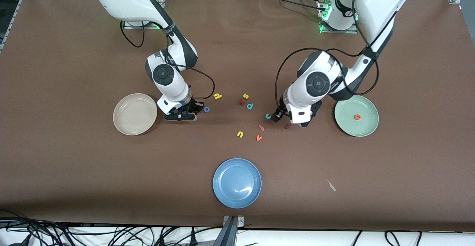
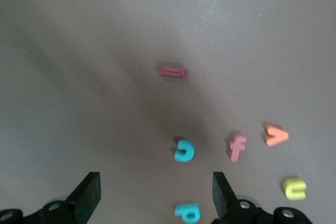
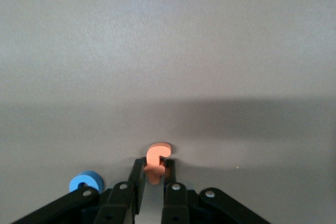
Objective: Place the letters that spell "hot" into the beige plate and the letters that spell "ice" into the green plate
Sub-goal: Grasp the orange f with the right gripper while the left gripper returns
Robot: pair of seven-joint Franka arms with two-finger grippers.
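Observation:
My right gripper [image 1: 193,111] [image 3: 153,167] is low at the table beside the beige plate [image 1: 128,124], shut on the orange t [image 3: 156,157]. The blue o [image 1: 206,109] [image 3: 86,181] lies right beside it. The yellow h [image 1: 217,96] lies a little farther from the front camera. My left gripper [image 1: 287,119] [image 2: 157,182] hangs open over the table near the teal c [image 1: 268,116] [image 2: 184,150], with nothing between its fingers. The dark red i [image 1: 287,126] [image 2: 173,72] lies close by. The orange e [image 1: 357,117] rests in the green plate [image 1: 367,129].
Loose letters lie mid-table: a yellow s [image 1: 245,96], a wider dark red letter [image 1: 241,102], a teal d [image 1: 250,106] [image 2: 187,212], a pink letter [image 1: 261,128] [image 2: 237,147], an orange v [image 1: 259,137] [image 2: 276,135], a yellow u [image 1: 240,134] [image 2: 294,188]. A blue plate [image 1: 222,194] sits nearest the front camera.

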